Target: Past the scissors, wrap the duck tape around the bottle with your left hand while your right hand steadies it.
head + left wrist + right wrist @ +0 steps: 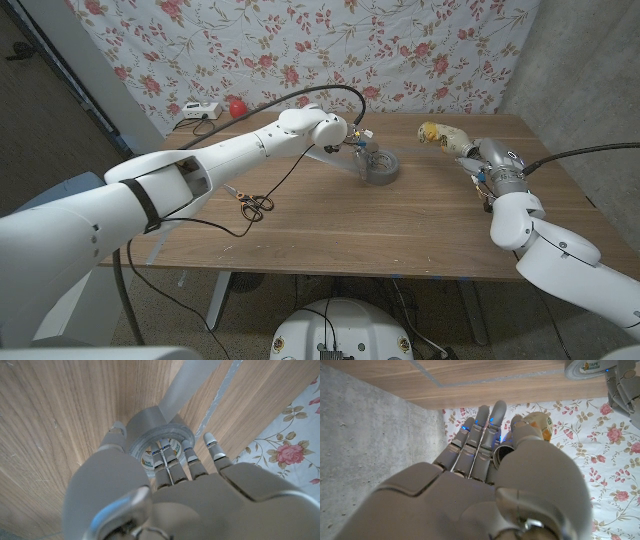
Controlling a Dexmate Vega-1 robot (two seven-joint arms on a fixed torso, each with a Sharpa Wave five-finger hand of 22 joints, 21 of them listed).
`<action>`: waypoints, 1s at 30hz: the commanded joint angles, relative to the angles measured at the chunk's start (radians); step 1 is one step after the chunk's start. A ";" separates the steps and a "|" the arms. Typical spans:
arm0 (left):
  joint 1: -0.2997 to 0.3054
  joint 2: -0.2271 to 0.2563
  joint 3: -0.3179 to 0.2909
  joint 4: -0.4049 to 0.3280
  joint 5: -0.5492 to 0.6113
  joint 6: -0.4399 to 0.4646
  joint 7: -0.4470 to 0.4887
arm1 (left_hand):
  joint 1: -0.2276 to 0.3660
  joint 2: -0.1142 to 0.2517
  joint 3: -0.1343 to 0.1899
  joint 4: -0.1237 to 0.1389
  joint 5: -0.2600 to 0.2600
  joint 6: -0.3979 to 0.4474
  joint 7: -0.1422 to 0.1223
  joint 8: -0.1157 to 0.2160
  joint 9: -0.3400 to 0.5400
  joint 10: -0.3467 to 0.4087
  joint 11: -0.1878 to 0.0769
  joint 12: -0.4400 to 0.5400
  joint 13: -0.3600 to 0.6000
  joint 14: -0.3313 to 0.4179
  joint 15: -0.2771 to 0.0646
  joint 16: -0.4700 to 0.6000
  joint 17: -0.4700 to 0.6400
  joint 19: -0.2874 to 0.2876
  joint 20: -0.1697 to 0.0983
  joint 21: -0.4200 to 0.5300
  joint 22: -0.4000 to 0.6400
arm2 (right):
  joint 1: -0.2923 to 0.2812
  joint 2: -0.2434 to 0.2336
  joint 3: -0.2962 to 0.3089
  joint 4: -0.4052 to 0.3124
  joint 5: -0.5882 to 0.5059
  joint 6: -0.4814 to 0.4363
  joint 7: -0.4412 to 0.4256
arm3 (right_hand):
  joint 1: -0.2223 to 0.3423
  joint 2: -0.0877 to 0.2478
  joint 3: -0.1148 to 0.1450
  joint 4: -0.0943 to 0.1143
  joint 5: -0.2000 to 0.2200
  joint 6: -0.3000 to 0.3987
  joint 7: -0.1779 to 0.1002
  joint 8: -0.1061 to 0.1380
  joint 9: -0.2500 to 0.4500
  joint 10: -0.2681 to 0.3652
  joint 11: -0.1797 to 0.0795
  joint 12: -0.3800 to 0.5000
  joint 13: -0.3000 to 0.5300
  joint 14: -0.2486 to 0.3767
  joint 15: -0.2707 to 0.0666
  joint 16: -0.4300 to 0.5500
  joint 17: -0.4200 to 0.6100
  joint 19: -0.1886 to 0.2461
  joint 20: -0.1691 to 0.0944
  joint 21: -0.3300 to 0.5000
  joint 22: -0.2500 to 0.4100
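Observation:
A grey roll of duck tape lies on the table's far middle. My left hand reaches over it; in the left wrist view the fingers dip into the roll's core and the thumb sits on its outer wall. A loose grey strip runs off the roll along the wood. My right hand holds a yellowish bottle lying out toward the roll, a gap apart from it; fingers and thumb wrap it. Orange-handled scissors lie nearer the front, left of the roll.
A white box and a red ball sit at the far left edge before the floral cloth. A black cable trails across the table under my left arm. A concrete wall stands at the right.

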 commanded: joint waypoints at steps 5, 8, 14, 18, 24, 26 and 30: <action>-0.007 -0.010 0.001 0.017 -0.004 -0.006 -0.002 | -0.015 0.009 -0.011 0.006 -0.001 -0.007 -0.002 -0.005 0.001 -0.005 -0.005 -0.003 0.003 -0.006 -0.024 -0.003 0.004 -0.004 0.007 -0.006 0.003 | 0.256 -0.119 -0.223 0.011 0.103 -0.241 0.272 | 0.015 0.015 -0.007 0.009 -0.002 0.432 -0.154 -0.009 0.000 -0.017 -0.002 -0.003 0.000 -0.006 -0.136 -0.011 0.009 -0.010 0.000 0.013 0.002; -0.006 -0.011 0.001 0.016 -0.005 -0.006 0.000 | -0.016 0.009 -0.012 0.006 -0.001 -0.006 -0.003 -0.004 0.002 -0.004 -0.002 -0.003 0.003 -0.005 -0.023 -0.004 0.004 -0.004 0.007 -0.007 0.003 | 0.306 -0.140 -0.270 0.027 0.138 -0.248 0.325 | 0.014 0.015 -0.009 0.010 -0.003 0.431 -0.156 -0.011 0.000 -0.019 -0.006 -0.003 0.001 -0.006 -0.135 -0.013 0.010 -0.011 0.000 0.015 0.001; -0.006 -0.010 -0.001 0.007 -0.011 -0.006 -0.006 | -0.017 0.012 -0.013 0.007 0.000 -0.006 -0.002 -0.005 0.002 -0.001 -0.003 -0.003 0.004 -0.005 -0.023 -0.006 0.004 -0.003 0.008 -0.009 0.003 | 0.444 -0.166 -0.405 0.055 0.175 -0.291 0.451 | 0.013 0.015 -0.012 0.013 -0.004 0.424 -0.162 -0.016 0.000 -0.025 -0.008 -0.003 0.002 -0.007 -0.135 -0.018 0.013 -0.015 0.001 0.017 0.001; -0.005 -0.009 -0.002 0.001 -0.012 -0.007 -0.005 | -0.019 0.013 -0.015 0.008 0.000 -0.004 -0.002 -0.005 0.002 0.001 -0.004 -0.003 0.004 -0.004 -0.024 -0.006 0.004 -0.003 0.007 -0.010 0.003 | 0.529 -0.174 -0.493 0.074 0.176 -0.321 0.519 | 0.006 0.015 -0.016 0.019 -0.005 0.417 -0.168 -0.021 0.000 -0.037 -0.015 -0.007 0.002 -0.008 -0.131 -0.024 0.013 -0.023 -0.003 0.017 0.000; -0.007 -0.008 -0.002 -0.004 -0.009 -0.006 -0.006 | -0.021 0.013 -0.018 0.009 0.001 -0.001 -0.003 -0.004 0.002 0.002 -0.004 -0.004 0.005 -0.002 -0.027 -0.008 0.004 -0.002 0.007 -0.012 0.003 | 0.727 -0.167 -0.726 0.078 0.096 -0.465 0.621 | 0.000 -0.012 -0.043 0.018 -0.010 0.343 -0.178 -0.067 -0.012 -0.108 -0.017 -0.058 -0.035 -0.020 -0.120 -0.023 0.040 -0.013 0.033 0.033 -0.003; -0.007 -0.008 -0.003 -0.004 -0.010 -0.007 -0.008 | -0.020 0.013 -0.018 0.009 0.001 -0.002 -0.004 -0.005 0.002 0.002 -0.008 -0.004 0.005 -0.001 -0.027 -0.008 0.004 -0.001 0.006 -0.012 0.003 | 0.768 -0.166 -0.774 0.074 0.088 -0.502 0.630 | -0.036 -0.065 -0.086 0.025 -0.011 0.230 -0.174 -0.126 -0.022 -0.200 -0.020 -0.113 -0.066 -0.070 -0.101 -0.048 0.046 -0.028 0.059 0.034 -0.008; -0.006 -0.006 -0.004 -0.007 -0.009 -0.008 -0.006 | -0.020 0.014 -0.019 0.009 0.001 -0.002 -0.003 -0.005 0.002 0.002 -0.005 -0.005 0.006 -0.002 -0.027 -0.009 0.004 -0.001 0.007 -0.013 0.003 | 0.787 -0.190 -0.785 0.058 0.105 -0.504 0.645 | -0.089 -0.104 -0.132 0.044 0.009 0.070 -0.169 -0.174 -0.029 -0.350 -0.001 -0.187 -0.089 -0.137 -0.067 -0.104 0.030 -0.065 0.082 0.025 -0.017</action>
